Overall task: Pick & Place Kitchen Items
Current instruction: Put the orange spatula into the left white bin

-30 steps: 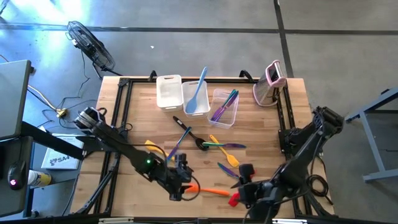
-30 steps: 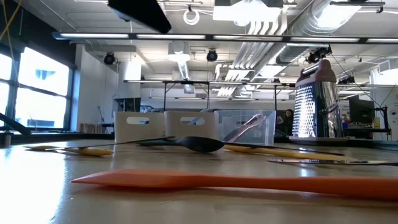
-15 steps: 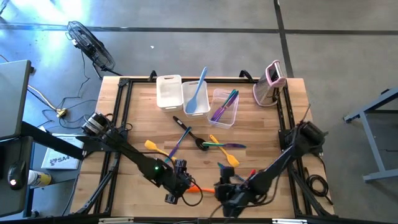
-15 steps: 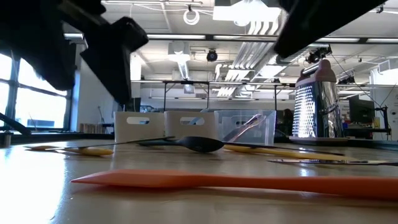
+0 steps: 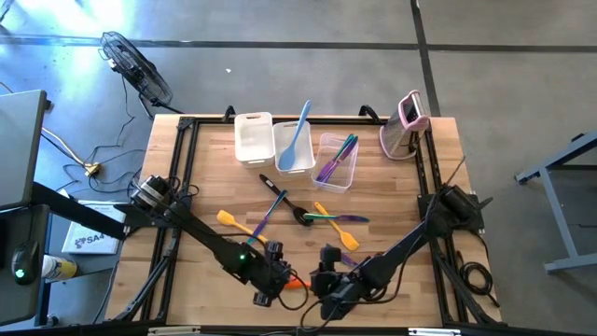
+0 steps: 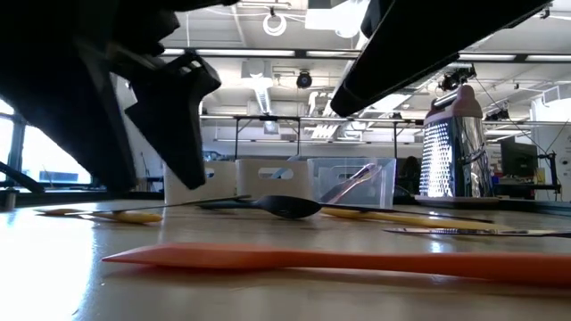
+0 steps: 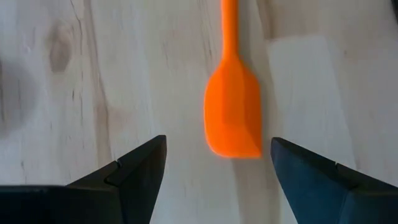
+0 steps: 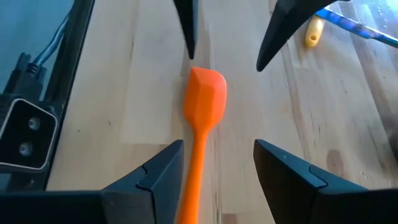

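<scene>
An orange spatula [image 5: 297, 282] lies flat on the table near its front edge, its blade [image 7: 233, 115] toward the left. My left gripper [image 7: 217, 155] hangs open just above the table; the blade lies just ahead of its fingertips, untouched. My right gripper [image 8: 217, 165] is open too, its fingers standing on either side of the spatula's handle [image 8: 194, 180] without touching it. In the high view my left gripper [image 5: 273, 286] and right gripper [image 5: 322, 285] face each other over the spatula. Several other utensils [image 5: 312, 217] lie mid-table.
Three tubs stand at the far edge: a white one [image 5: 253, 136], one with a light blue spoon [image 5: 297, 140] and one with purple and teal utensils [image 5: 338, 159]. A pink-and-white grater [image 5: 406, 126] stands upright at the far right. A yellow utensil [image 5: 233, 224] lies left of centre.
Both grippers have come down toward the orange spatula. My right gripper has also swung toward the table's left along the near edge, ending over the handle. My left gripper has sunk and tipped further down by the blade. The spatula has not moved.
</scene>
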Action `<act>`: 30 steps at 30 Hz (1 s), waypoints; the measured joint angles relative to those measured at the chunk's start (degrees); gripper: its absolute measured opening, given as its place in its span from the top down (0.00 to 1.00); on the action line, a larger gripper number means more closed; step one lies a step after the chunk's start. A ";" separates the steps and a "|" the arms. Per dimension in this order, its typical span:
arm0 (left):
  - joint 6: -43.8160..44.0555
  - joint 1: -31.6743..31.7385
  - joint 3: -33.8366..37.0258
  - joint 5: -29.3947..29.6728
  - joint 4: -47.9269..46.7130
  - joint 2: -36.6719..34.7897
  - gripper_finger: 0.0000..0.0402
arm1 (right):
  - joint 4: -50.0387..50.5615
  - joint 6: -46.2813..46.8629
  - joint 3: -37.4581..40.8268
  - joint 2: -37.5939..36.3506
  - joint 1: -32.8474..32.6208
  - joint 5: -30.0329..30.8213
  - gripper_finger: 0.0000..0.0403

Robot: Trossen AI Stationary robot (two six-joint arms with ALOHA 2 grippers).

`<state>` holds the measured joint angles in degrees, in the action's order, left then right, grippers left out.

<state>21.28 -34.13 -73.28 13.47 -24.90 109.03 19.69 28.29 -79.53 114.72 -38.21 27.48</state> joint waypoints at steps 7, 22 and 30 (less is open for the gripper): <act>0.38 0.00 -0.05 1.15 4.74 0.64 0.30 | 0.23 -0.07 0.04 0.00 -0.80 1.06 0.53; 1.68 0.00 -0.24 1.58 9.41 7.48 0.30 | 1.22 0.42 0.04 0.04 -4.47 7.26 0.53; 1.57 0.19 -0.19 -2.27 9.37 7.72 0.30 | 1.07 0.50 0.04 0.04 -4.45 7.34 0.53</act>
<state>22.84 -33.94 -73.47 11.20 -15.53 116.75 20.76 28.80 -79.48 114.76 -42.65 34.81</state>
